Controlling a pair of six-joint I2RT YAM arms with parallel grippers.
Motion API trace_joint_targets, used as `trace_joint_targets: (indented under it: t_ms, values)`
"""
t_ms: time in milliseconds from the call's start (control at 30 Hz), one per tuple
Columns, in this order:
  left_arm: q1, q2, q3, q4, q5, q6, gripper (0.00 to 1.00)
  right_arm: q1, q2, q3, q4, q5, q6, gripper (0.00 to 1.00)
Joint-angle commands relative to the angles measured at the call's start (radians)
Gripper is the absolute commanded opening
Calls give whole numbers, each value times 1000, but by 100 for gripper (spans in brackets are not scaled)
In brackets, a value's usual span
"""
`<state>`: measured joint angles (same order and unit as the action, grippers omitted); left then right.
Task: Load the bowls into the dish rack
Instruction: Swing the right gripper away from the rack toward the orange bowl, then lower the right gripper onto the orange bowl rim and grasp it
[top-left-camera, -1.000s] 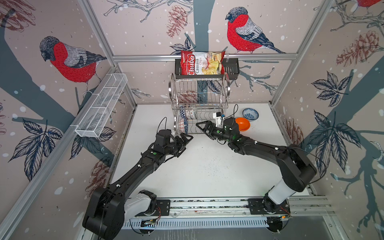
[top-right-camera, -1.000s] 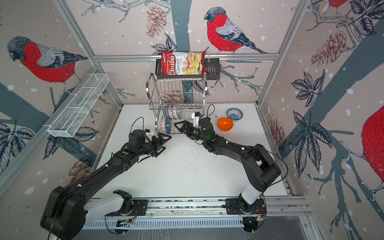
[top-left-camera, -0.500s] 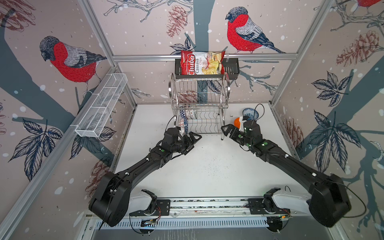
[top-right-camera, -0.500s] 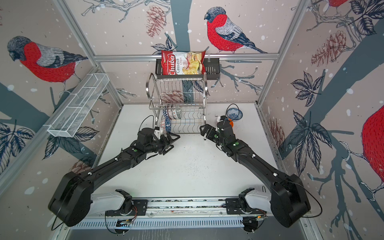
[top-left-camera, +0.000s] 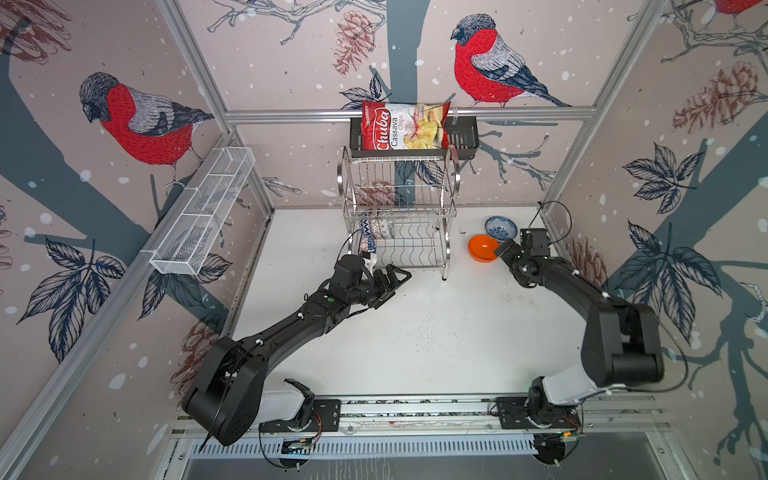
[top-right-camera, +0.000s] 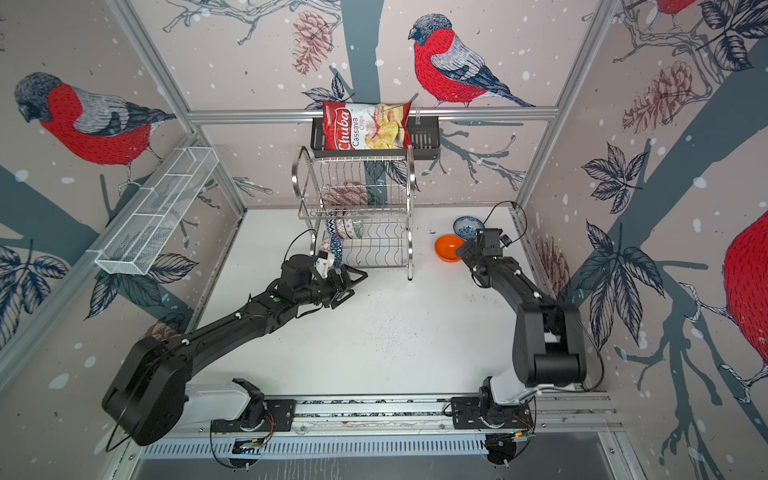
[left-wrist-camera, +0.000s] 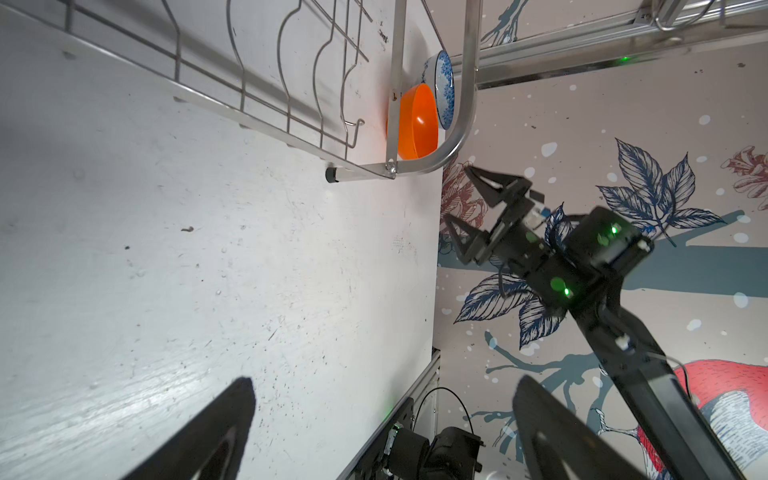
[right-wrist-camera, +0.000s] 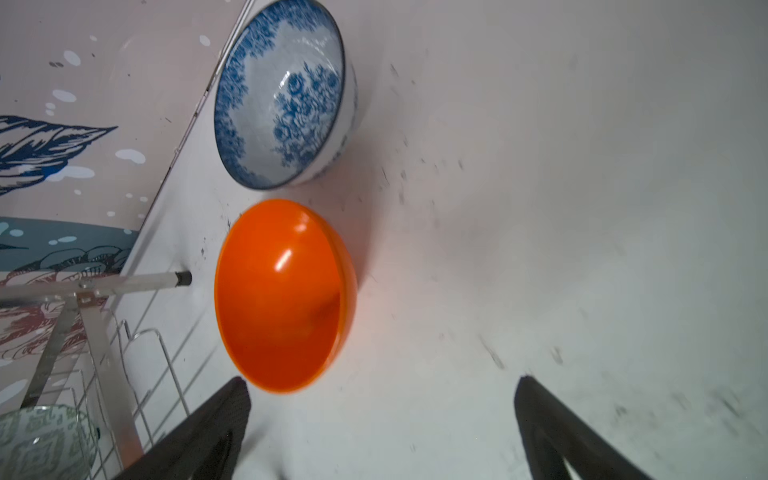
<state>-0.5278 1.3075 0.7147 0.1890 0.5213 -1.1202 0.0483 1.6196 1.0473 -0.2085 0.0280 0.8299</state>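
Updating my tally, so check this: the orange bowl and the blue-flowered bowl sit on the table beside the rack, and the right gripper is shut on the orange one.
Wrong on the grip. The right wrist view shows the right gripper open, fingers wide apart, holding nothing. The orange bowl and the blue-flowered bowl do sit on the table beside the rack.

Chips bag (top-left-camera: 403, 126) lies in black basket (top-left-camera: 463, 139); white mesh basket (top-left-camera: 199, 220) hangs leftward.
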Motion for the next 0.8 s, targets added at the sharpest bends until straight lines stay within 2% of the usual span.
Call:
trace_joint_targets:
  t_ms: [0,167,433,533,667,733,767]
  values:
    - [-2,-17,20,-29,10,53,97,-25,106,113,-17,-62,-62,98]
    - [5,-30,27,-58,6,75,97,-44,279,288,-85,-104,-87,90]
    - [66,-71,15,-138,-3,88,97,-5,319,263,-19,-109,-60,78]
    - [89,-68,6,-139,9,86,97,-1,351,278,-28,-129,-60,68]
    - [100,-52,30,-153,20,96,97,-2,351,264,-19,-121,-58,48]
    - [99,-44,51,-169,18,106,97,-4,349,260,-18,-121,-60,45]
    - [100,-42,54,-172,17,105,97,-4,350,260,-21,-126,-61,39]
